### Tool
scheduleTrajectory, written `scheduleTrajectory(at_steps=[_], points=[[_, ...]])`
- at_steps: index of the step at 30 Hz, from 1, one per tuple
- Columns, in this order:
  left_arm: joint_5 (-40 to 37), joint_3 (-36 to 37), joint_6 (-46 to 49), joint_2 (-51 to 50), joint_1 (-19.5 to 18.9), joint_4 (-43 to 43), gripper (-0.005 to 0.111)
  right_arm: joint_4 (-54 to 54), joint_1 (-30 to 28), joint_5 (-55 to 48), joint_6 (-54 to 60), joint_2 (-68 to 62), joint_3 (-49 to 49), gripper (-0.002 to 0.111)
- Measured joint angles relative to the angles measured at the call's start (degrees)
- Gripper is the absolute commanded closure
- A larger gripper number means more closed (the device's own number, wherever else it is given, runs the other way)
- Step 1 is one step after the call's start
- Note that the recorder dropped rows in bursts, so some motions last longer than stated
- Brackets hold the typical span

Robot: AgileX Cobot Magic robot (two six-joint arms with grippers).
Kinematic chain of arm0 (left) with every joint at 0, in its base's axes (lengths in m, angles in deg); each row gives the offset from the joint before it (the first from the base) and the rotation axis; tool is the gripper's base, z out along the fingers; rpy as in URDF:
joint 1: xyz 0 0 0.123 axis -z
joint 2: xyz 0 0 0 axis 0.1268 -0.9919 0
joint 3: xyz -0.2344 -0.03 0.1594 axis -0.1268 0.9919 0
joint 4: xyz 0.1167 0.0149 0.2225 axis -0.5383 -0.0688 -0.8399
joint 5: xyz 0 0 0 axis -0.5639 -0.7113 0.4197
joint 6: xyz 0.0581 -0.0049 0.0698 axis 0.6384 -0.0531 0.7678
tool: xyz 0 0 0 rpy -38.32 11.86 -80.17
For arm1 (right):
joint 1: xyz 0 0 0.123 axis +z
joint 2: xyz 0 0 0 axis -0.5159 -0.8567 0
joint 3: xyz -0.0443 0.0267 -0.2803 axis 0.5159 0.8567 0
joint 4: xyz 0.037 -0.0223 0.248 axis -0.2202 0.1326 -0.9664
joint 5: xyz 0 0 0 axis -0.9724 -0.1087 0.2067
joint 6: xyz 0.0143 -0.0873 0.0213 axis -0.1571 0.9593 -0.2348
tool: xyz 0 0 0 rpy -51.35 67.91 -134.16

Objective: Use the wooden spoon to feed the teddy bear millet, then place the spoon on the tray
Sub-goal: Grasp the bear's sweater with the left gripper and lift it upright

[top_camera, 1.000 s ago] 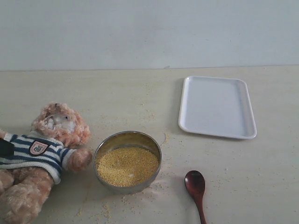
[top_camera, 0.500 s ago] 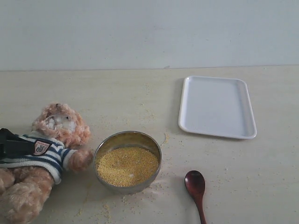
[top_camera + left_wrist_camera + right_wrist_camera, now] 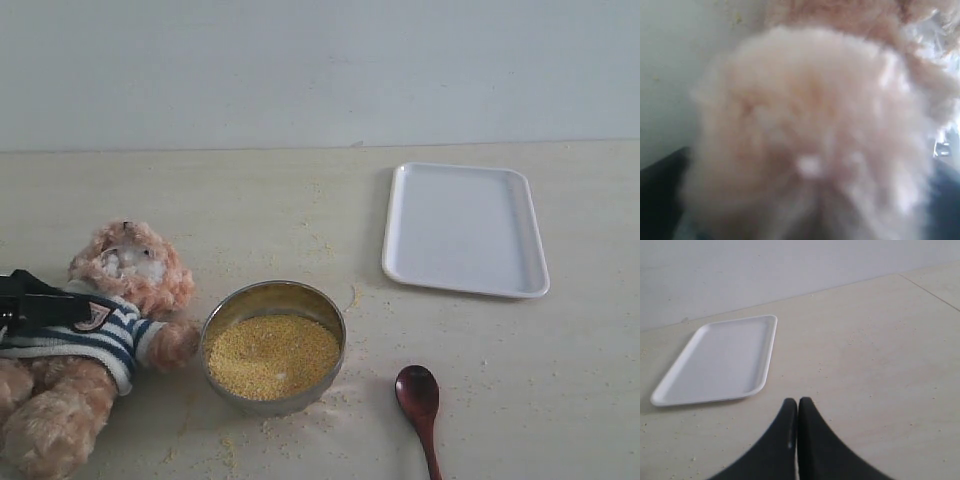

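The teddy bear (image 3: 130, 268) lay on its back just beside the steel bowl (image 3: 272, 297) of millet (image 3: 272, 355), a paw by its rim. My left pincer (image 3: 62, 308) hung spread wide over the striped shirt, fur between the jaws. The wooden spoon (image 3: 419, 398) lay near the bowl's other side, the white tray (image 3: 465, 230) farther off. My right pincer (image 3: 797, 407) was pressed together.

Metal bowl (image 3: 272, 296) on seemingly wooden table (image 3: 250, 200)

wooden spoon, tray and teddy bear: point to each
wooden spoon (image 3: 417, 390), exterior view, on its oval bowl
tray (image 3: 465, 230), exterior view, bare middle
teddy bear (image 3: 128, 262), exterior view, on its muzzle
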Motion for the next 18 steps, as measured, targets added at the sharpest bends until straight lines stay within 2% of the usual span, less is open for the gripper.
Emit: scheduleTrajectory(at_steps=[4, 8, 18], points=[[-2.96, -1.46, -3.65, -2.64, 0.00, 0.00, 0.059, 0.00, 0.00, 0.00, 0.00, 0.00, 0.00, 0.109], [-5.06, -2.45, -4.95, -3.86, 0.00, 0.00, 0.102, 0.00, 0.00, 0.00, 0.00, 0.00, 0.00, 0.109], [-5.52, -2.66, -5.09, -3.98, -0.22, 0.00, 0.102, 0.00, 0.00, 0.00, 0.00, 0.00, 0.00, 0.109]])
